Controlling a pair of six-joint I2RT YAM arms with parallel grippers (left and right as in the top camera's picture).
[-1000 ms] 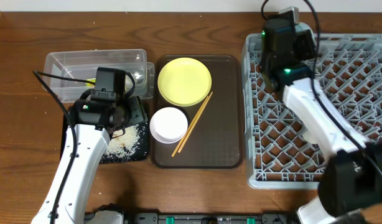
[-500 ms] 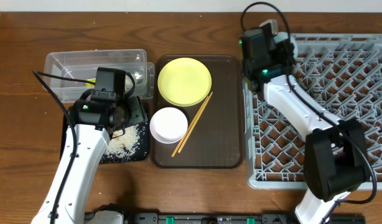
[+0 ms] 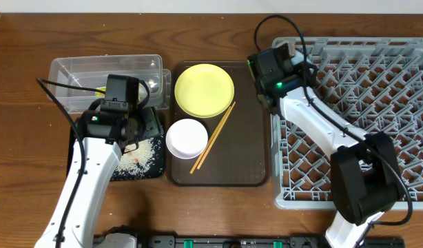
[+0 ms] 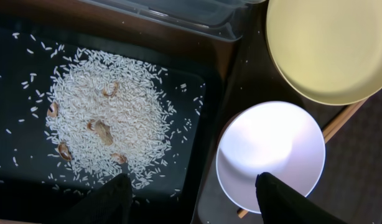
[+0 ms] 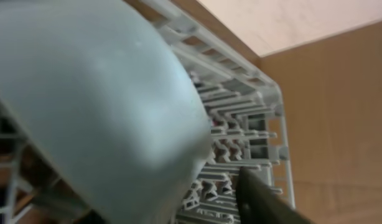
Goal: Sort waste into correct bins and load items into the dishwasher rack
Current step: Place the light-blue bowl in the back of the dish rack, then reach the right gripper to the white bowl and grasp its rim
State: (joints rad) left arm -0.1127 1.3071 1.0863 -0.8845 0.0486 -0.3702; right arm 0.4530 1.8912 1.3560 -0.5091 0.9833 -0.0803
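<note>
My left gripper (image 3: 138, 122) (image 4: 188, 180) is open and empty, well above the black tray (image 3: 153, 128) (image 4: 23, 93) that holds loose rice (image 3: 141, 155) (image 4: 110, 118). The white bowl (image 3: 187, 138) (image 4: 270, 155), yellow plate (image 3: 204, 89) (image 4: 331, 46) and chopsticks (image 3: 213, 136) lie on the brown tray. My right gripper (image 3: 266, 69) is at the rack's (image 3: 377, 138) back left corner. In the right wrist view the light blue bowl (image 5: 97, 106) fills the left, close and blurred. It hides one finger, and the other finger (image 5: 259, 199) stands apart from it. A yellow-green wrapper (image 3: 100, 90) lies in the clear tub (image 3: 80, 72).
The dark brown serving tray (image 3: 249, 138) lies between the black tray and the rack. A few brownish scraps sit among the rice (image 4: 101, 130). Something whitish (image 3: 149, 85) shows at the tub's right end, partly hidden by my left arm.
My right arm has swung left from the rack's back middle to its back left corner beside the brown tray. The left arm has not moved.
</note>
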